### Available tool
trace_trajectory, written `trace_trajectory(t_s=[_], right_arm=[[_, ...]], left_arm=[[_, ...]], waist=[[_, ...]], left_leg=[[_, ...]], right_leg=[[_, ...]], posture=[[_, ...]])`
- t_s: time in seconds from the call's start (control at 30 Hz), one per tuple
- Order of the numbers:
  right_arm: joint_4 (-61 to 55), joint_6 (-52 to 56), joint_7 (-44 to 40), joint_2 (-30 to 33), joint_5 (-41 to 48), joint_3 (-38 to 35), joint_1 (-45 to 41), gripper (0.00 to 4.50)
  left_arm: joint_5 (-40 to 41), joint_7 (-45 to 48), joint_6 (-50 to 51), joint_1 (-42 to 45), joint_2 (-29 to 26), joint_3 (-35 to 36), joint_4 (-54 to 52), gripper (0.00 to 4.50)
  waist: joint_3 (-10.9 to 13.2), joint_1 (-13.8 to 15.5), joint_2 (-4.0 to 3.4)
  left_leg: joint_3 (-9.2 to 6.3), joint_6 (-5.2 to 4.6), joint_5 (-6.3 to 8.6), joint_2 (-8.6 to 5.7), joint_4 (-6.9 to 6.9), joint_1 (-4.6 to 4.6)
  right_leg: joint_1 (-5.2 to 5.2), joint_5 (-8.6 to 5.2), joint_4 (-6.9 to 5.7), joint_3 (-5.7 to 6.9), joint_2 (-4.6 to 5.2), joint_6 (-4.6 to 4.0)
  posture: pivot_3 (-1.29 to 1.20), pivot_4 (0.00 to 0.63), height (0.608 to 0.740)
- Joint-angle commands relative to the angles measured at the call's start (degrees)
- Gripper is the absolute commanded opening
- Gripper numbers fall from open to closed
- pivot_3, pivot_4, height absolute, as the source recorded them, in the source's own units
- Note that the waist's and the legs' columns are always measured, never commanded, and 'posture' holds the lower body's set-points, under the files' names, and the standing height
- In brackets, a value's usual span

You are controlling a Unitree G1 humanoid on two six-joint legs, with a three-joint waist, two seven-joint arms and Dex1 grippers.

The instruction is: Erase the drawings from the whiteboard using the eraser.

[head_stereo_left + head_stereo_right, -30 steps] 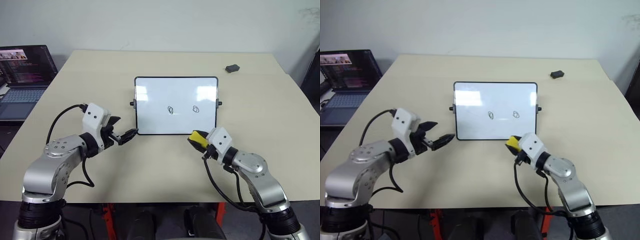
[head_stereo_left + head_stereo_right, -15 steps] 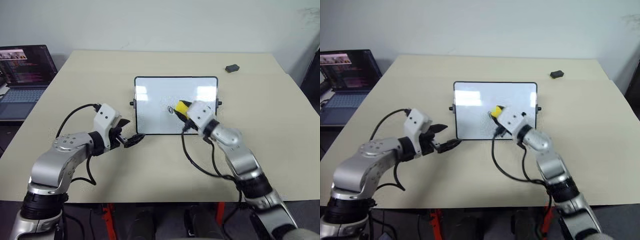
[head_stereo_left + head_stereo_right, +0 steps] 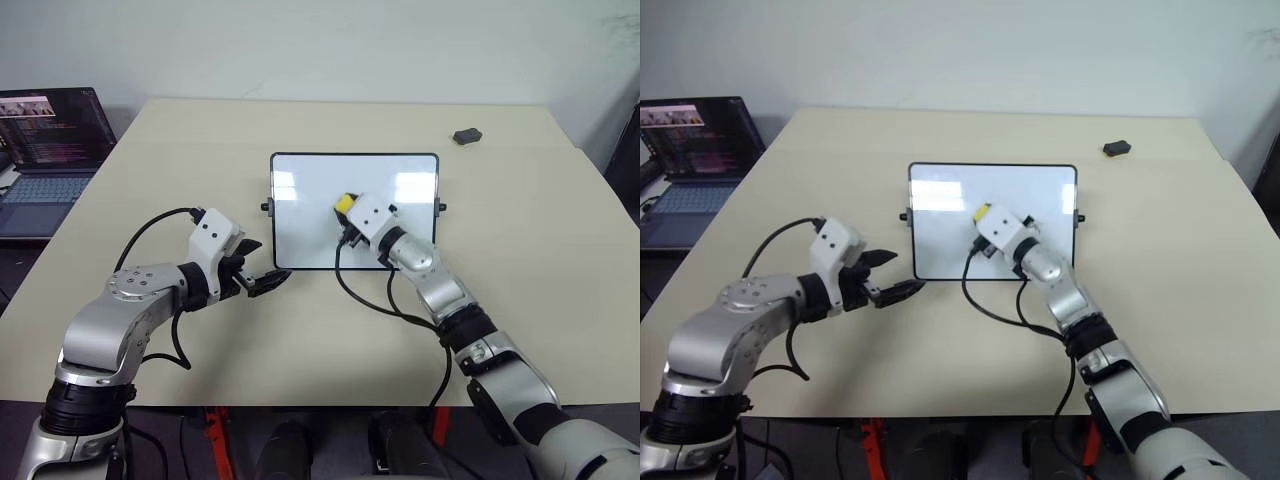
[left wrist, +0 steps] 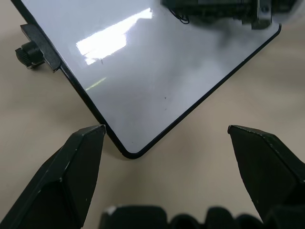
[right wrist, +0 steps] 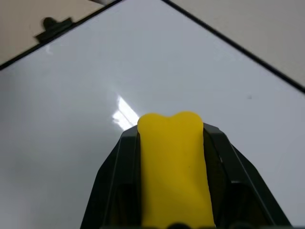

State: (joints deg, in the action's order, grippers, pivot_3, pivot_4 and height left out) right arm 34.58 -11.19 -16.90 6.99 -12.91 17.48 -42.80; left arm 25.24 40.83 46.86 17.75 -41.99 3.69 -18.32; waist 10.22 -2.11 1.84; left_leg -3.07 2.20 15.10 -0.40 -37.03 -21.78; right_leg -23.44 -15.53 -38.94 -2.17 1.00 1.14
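The right gripper squeezes the yellow eraser tight and holds it over the middle of the whiteboard, which stands on the table right in front of the robot. I cannot find any drawings on the bare white parts, so maybe some marks hide under the eraser and arm, and the right arm is the one to rub there. The left gripper is open by the board's lower left corner; the laptop and small dark thing are far off, not blocking.
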Motion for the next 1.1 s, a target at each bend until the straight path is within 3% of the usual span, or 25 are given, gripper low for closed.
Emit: trace_trajectory(t_s=[0.03,0.3,0.5,0.67,0.87,1.1], right_arm=[[3.12,-0.64,-1.12,0.66,-1.57,1.41,2.87,1.3],[-1.42,-4.18,-4.18,2.54,-1.31,2.02,6.16,1.3],[-8.52,-11.75,-5.08,0.73,4.7,-1.93,3.01,1.3],[-1.92,-10.2,0.79,0.3,1.57,-3.88,-3.65,1.3],[14.59,-7.36,6.71,-1.56,-3.61,-2.15,-12.44,1.3],[18.21,-8.07,-0.7,-3.62,-5.57,2.3,-8.68,1.3]], left_arm=[[-0.48,0.59,-1.33,1.34,-0.9,0.11,-0.44,4.5],[-1.08,1.33,-2.16,2.46,-0.96,-0.47,1.06,4.5],[-1.29,1.54,-2.46,2.28,-0.89,-0.43,1.29,4.5],[-1.25,1.49,-2.39,1.58,-0.83,-0.25,0.87,4.5],[-1.15,1.31,-2.16,1.09,-0.92,-0.11,0.46,4.5],[-0.9,0.91,-1.76,0.34,-1.2,0.56,-0.25,4.5]], waist=[[-0.01,-0.13,0.01],[-0.02,-0.46,0.02],[0.06,-0.82,0.0],[0.06,-1.12,0.0],[0.07,-1.17,0.01],[0.06,-1.48,0.02]], left_leg=[[-0.01,0.0,0.0,0.0,0.0,0.07],[-0.04,-0.03,-0.01,0.01,0.04,1.13],[-0.06,-0.03,-0.01,0.02,0.04,0.94],[-0.03,-0.02,0.0,0.04,0.13,0.77],[0.03,-0.02,0.0,0.02,0.14,0.76],[0.05,-0.03,0.01,0.04,0.14,0.88]], right_leg=[[0.07,0.0,-0.01,0.01,0.0,0.0],[1.16,-0.03,0.07,0.01,-0.03,0.04],[0.98,-0.03,0.07,0.01,-0.04,0.03],[0.74,-0.02,0.07,-0.02,-0.04,0.02],[0.74,-0.02,0.09,-0.07,-0.04,0.01],[0.8,-0.02,0.05,-0.09,-0.05,0.01]], posture=[[0.0,0.15,0.74],[0.0,0.15,0.74],[0.0,0.15,0.74],[0.0,0.15,0.74],[0.0,0.15,0.74],[0.0,0.15,0.74]])
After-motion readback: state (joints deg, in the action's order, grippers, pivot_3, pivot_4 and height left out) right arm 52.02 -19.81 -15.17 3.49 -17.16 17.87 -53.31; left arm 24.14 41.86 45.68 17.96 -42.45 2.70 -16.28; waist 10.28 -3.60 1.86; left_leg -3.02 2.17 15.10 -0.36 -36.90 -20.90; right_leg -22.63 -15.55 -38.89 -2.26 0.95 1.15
